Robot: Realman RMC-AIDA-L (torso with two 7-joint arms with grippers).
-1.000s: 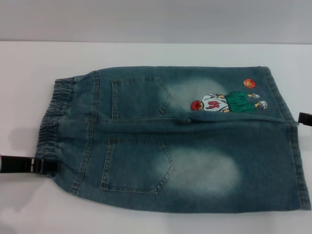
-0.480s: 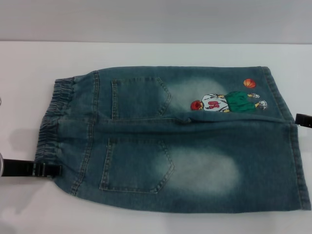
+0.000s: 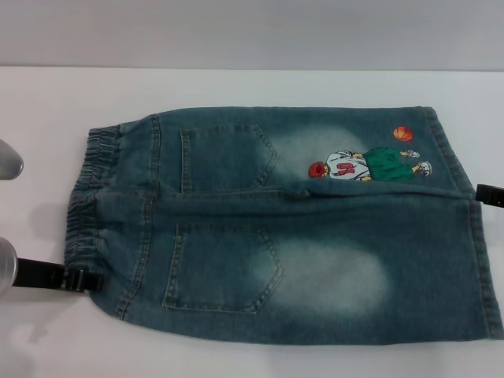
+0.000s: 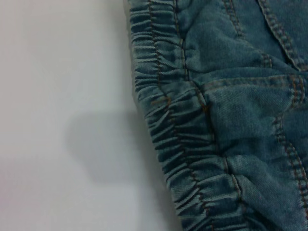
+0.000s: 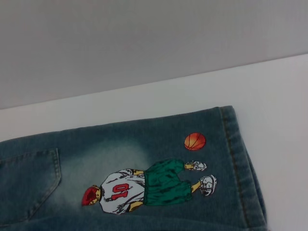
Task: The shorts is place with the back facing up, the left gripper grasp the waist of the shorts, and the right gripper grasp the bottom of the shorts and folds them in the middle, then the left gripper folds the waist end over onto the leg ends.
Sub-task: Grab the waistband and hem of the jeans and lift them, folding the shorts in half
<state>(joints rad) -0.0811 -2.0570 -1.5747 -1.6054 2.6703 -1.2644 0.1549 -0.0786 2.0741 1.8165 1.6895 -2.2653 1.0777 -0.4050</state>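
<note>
Head view puts the shorts point(image 3: 291, 224) flat on the white table point(image 3: 252, 87), back pockets up, with your left gripper point(image 3: 79, 278) low at the near corner of the waist of the shorts point(image 3: 90, 197) and your right gripper point(image 3: 488, 195) barely showing at the bottom of the shorts point(image 3: 472, 236), near the split between the legs. You cannot tell from any view whether either claw is spread or pinching. The risk as I judge it: the left claw sits at the very corner of the ruffled band, so it may catch only one layer or slip off the elastic, skewing the fold. Both arms reach in low and angled down toward the tabletop from opposite ends.
</note>
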